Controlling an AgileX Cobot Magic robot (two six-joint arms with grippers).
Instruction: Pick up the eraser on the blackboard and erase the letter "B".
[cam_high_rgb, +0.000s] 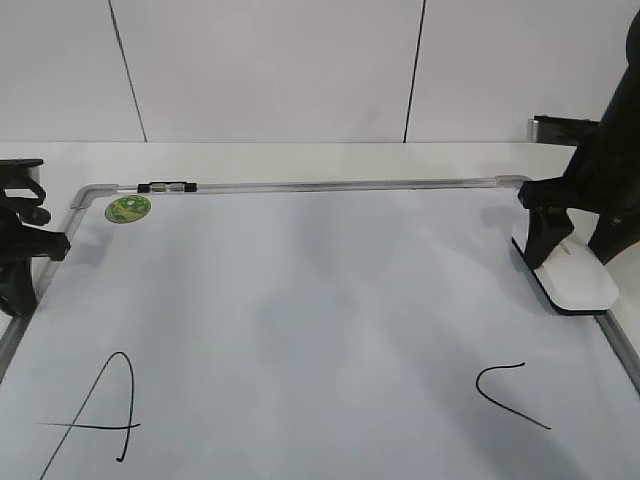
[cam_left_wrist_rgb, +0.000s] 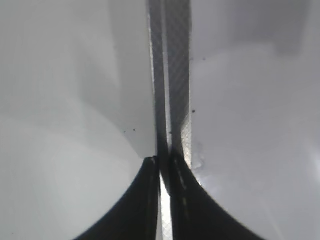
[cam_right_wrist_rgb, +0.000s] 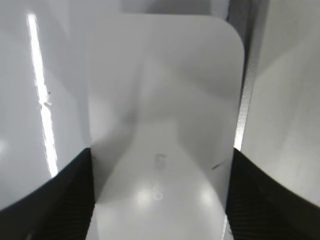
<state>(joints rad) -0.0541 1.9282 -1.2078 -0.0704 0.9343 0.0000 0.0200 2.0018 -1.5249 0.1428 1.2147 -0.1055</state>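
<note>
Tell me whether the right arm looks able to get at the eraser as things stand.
Probably yes: the right pincer already straddles the eraser at the blackboard's right edge, fingers on both sides, nothing between them. It appears to be actually clamped.

A white tabletop (cam_high_rgb: 300, 158) is seen stretching to the far side, where it is met by a pale panelled wall (cam_high_rgb: 270, 70). The wall is divided by two thin dark vertical seams, one at the left and one right of centre. Soft, even light is cast throughout.
</note>
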